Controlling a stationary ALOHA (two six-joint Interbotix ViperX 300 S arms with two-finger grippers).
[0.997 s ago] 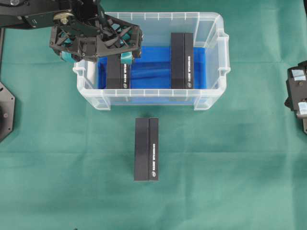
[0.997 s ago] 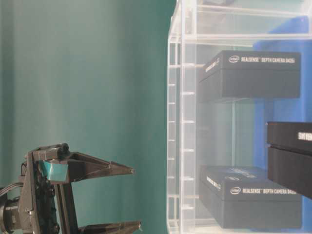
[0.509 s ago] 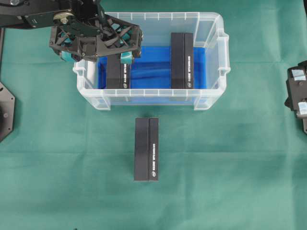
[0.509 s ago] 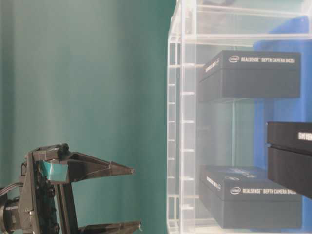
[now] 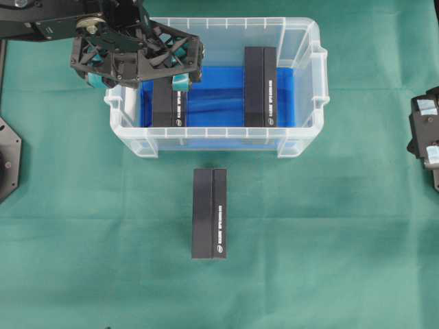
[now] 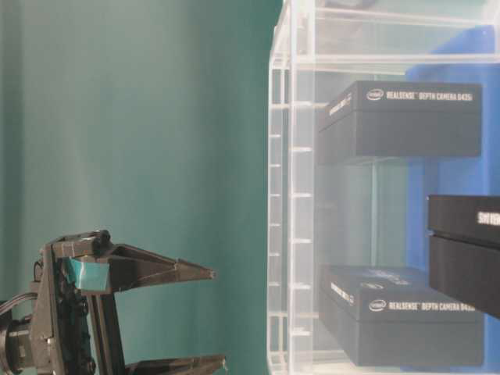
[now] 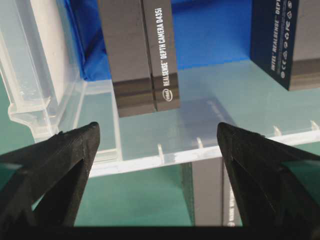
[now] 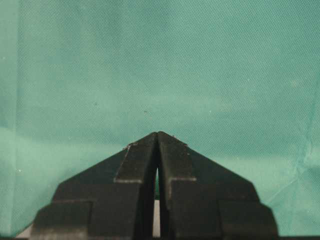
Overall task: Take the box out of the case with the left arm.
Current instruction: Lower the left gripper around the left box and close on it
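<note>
The clear case (image 5: 302, 147) with a blue lining holds two black boxes lying flat. One box (image 5: 169, 104) is at its left end and another box (image 5: 260, 88) lies right of centre. My left gripper (image 5: 193, 64) hovers open above the case's back left corner, over the left box's far end, holding nothing. In the left wrist view its fingers (image 7: 62, 165) stand wide apart, with that box (image 7: 142, 55) and the case's rim (image 7: 165, 154) between them below. The table-level view shows the left gripper (image 6: 217, 316) above the case (image 6: 283, 195), apart from it. My right gripper (image 8: 158, 134) is shut over bare green cloth.
A third black box (image 5: 209, 213) lies on the green cloth in front of the case. The right arm (image 5: 426, 140) rests at the table's right edge. A black base (image 5: 8, 154) sits at the left edge.
</note>
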